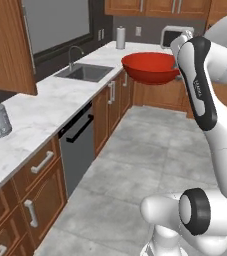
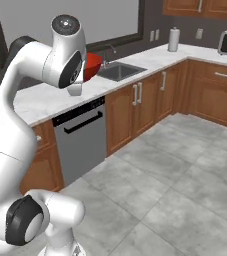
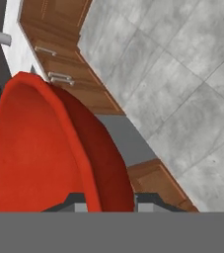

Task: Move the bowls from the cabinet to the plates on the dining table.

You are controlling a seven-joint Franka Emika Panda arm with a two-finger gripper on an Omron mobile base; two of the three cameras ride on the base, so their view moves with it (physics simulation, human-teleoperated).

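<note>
The gripper (image 3: 111, 200) pinches the rim of the red bowl (image 1: 150, 67), carried level in mid-air over the floor beside the sink counter (image 1: 50, 100), its hollow spreading sideways from the jaws, no plate in sight.

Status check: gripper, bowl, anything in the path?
Gripper shut on red bowl rim. Bowl carried level, above the floor beside the sink counter. Nothing in the way ahead.
</note>
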